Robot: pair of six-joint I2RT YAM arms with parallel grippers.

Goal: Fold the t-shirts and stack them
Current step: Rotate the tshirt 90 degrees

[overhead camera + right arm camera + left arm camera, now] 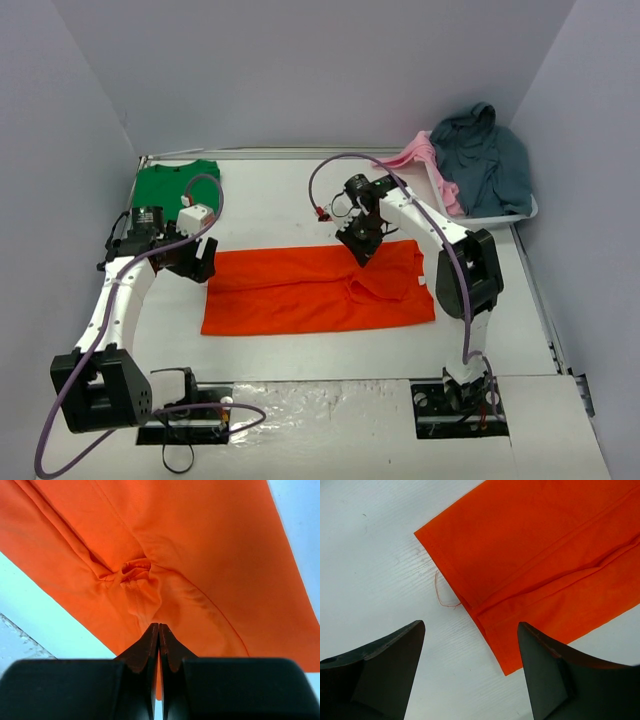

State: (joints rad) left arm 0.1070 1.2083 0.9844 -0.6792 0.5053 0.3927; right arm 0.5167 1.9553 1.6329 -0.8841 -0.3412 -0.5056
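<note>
Right now my right tool (159, 632) is shut and empty above the orange t-shirt (300, 290) (spread mid-tabletop (300, 205)); my left tool (470, 625) hangs spread at its left end; the green t-shirt (165, 185) lies far left.

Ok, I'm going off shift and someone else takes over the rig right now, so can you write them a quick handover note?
Left gripper: open, holding nothing, above the left end of the orange t-shirt.
Right gripper: shut, holding nothing, above that shirt.
Green t-shirt: lies folded at the far left corner.
Done: green folded; orange lies flat as a long band.
Left: finish folding the orange one, then stack the two.
</note>
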